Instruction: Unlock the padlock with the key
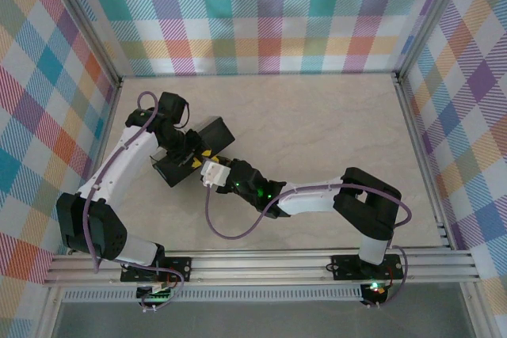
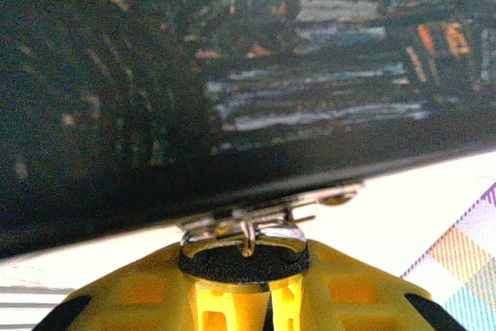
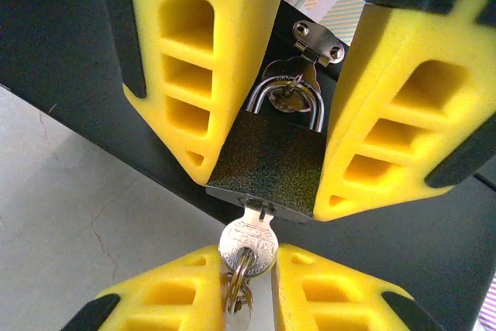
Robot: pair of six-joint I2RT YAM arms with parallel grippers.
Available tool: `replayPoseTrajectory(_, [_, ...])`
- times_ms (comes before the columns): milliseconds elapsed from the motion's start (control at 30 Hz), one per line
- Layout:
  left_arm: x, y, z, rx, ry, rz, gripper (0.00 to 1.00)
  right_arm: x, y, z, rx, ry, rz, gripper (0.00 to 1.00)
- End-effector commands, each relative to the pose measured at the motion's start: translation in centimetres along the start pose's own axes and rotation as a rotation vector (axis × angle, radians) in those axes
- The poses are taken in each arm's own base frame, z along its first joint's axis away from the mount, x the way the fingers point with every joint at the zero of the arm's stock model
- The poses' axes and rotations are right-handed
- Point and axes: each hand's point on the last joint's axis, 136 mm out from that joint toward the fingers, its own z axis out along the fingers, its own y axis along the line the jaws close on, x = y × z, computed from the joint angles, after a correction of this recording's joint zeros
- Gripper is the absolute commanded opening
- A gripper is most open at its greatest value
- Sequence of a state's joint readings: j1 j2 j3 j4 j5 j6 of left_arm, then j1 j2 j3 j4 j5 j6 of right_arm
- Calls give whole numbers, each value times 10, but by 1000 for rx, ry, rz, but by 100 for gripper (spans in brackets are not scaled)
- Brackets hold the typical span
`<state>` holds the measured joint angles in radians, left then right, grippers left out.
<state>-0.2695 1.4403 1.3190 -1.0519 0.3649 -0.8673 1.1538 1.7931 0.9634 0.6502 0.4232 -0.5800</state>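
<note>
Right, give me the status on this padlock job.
Done: key seated in the padlock. In hand: left tool clamps its body, right tool stands part open at the key head. To do: turn it and free the shackle, which sits closed through the hasp.

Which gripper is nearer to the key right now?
Right. The right gripper stands part open at the head of the key, which sits in the bottom of the padlock. The left gripper clamps the padlock's body above, not touching the key.
</note>
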Motion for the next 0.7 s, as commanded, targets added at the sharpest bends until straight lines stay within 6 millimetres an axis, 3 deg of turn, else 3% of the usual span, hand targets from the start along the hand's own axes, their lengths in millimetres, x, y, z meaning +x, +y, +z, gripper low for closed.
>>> replayPoseTrajectory(0, [17, -8, -8, 59, 59, 23, 0, -39, -17, 2, 58, -107, 46, 22])
replayPoseTrajectory(667, [20, -4, -2, 56, 67, 21, 0, -51, -30, 0, 87, -105, 84, 21])
